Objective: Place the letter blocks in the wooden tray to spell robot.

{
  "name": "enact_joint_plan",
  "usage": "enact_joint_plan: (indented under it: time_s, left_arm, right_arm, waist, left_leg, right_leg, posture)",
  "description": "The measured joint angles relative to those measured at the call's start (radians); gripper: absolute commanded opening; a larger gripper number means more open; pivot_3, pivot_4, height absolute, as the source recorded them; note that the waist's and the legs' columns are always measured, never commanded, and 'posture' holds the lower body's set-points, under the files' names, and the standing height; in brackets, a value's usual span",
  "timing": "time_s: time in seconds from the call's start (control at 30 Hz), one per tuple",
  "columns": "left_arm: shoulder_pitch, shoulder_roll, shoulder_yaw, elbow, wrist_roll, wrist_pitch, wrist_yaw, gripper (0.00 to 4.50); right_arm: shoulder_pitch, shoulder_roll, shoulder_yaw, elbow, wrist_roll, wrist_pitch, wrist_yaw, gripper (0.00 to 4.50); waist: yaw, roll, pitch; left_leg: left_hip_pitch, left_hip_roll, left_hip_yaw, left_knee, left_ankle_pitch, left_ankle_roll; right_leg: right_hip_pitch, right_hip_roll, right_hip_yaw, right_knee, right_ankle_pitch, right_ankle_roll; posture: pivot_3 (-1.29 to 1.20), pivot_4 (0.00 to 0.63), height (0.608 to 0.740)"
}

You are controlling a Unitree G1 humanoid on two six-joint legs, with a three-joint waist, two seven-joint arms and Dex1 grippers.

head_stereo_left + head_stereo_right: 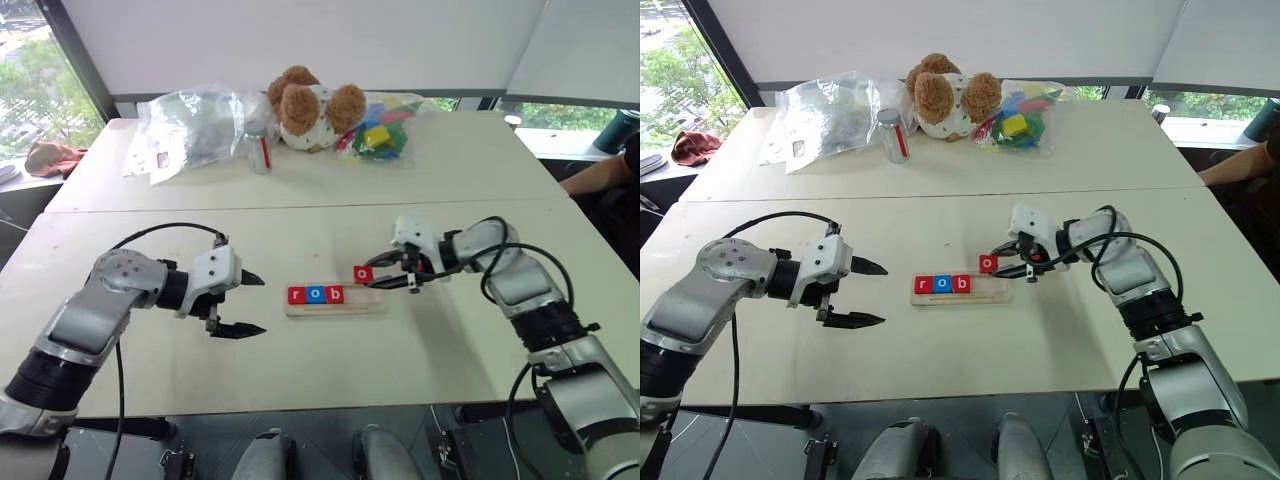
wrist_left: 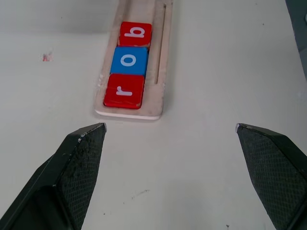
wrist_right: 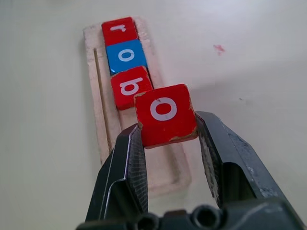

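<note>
You're on the fourth letter. Your right pincer (image 3: 168, 139) is clamped on a red "o" block (image 3: 165, 115), held in the air just above the right part of the wooden tray (image 1: 335, 306), which sits mid-tabletop (image 1: 300, 370) between the two arms. Red "r" (image 2: 124, 90), blue "o" (image 2: 129, 60) and red "b" (image 2: 135, 34) already fill the tray's left three slots, edge to edge. Your left pincer (image 1: 240, 303) hangs wide open and empty, just left of the tray. Next: lower the "o" flat into the slot right of the "b", letter upright, then release. I can't spot the "t" block, so you'll need to find it.
</note>
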Motion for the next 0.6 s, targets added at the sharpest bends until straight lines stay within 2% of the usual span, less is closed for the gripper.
enact_joint_plan:
  time_s: [0.3, 0.6]
  left_arm:
    - [0.027, -0.004, 0.006, -0.033, -0.002, 0.004, 0.034, 4.50]
    - [0.032, -0.027, 0.005, -0.033, -0.002, 0.006, 0.057, 4.50]
  right_arm:
    - [-0.017, 0.021, 0.067, 0.033, -0.047, -0.013, 0.031, 1.12]
    - [-0.033, 0.072, 0.076, 0.075, -0.076, -0.042, 0.011, 1.12]
  waist:
    - [-0.009, 0.000, 0.000]
    - [-0.008, 0.000, 0.000]
  left_leg:
    - [0.000, 0.000, 0.000, 0.000, 0.000, 0.000]
    - [0.000, 0.000, 0.000, 0.000, 0.000, 0.000]
  right_leg:
    - [-0.001, 0.000, 0.000, 0.000, 0.000, 0.000]
    - [-0.001, 0.000, 0.000, 0.000, 0.000, 0.000]
  posture:
    - [0.00, 0.150, 0.740]
    - [0.00, 0.150, 0.740]
